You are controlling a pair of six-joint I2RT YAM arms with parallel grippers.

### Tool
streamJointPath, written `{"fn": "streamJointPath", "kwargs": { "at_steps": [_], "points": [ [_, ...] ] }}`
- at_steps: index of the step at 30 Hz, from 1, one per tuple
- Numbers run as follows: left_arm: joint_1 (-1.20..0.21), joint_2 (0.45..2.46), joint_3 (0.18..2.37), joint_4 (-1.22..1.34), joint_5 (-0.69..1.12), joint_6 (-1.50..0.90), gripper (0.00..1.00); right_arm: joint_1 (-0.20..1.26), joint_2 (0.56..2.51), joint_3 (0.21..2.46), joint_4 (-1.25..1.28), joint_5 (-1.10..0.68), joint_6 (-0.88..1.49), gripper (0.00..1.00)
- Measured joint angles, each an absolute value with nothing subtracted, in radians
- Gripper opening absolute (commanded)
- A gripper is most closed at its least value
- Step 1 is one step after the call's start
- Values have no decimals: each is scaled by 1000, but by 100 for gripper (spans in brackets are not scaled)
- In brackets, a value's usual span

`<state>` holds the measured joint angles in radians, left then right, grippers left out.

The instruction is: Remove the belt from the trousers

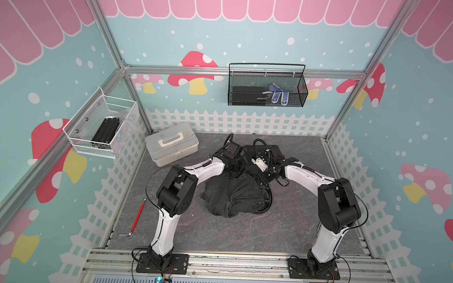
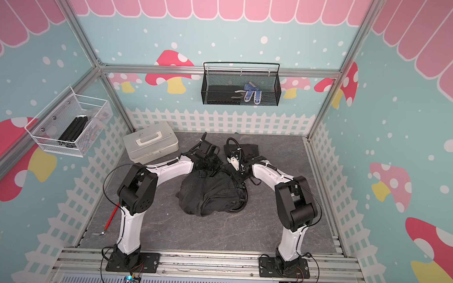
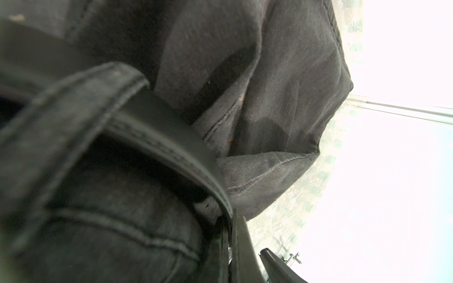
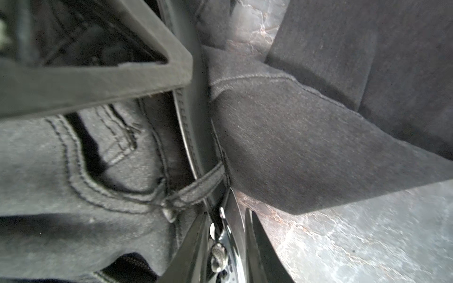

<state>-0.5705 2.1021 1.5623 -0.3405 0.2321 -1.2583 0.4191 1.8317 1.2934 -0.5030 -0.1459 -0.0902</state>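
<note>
Wrist cams only: L claw clamped on belt, R claw apart astride it, trousers heaped

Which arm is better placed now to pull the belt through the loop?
Probably the left: the left gripper is shut on the belt just past a belt loop, while the right gripper stands open around it.

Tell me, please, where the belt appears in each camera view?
Both top views: probably the belt, a dark loop on the heap's right side.
Left wrist: stitched strap crossing the centre under a denim loop.
Right wrist: edge-on, through the picture's middle.
Shared landmark: the trousers, around it everywhere.
</note>
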Motion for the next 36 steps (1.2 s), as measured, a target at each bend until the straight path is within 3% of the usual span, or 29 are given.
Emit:
{"fn": "streamJointPath", "kwargs": {
  "at_steps": [4, 20, 36],
  "points": [
    [-569, 2102, 1562, -340, 236, -1253, 0, 419, 1832, 1293, -509, -138, -97, 26],
    [-560, 2102, 1545, -328, 250, -1248, 0, 419, 1833, 1294, -509, -148, -93, 0],
    [-471, 2079, 1597, -341, 372, -1223, 0, 433, 1834, 1325, -501, -95, -35, 0]
  ]
}}
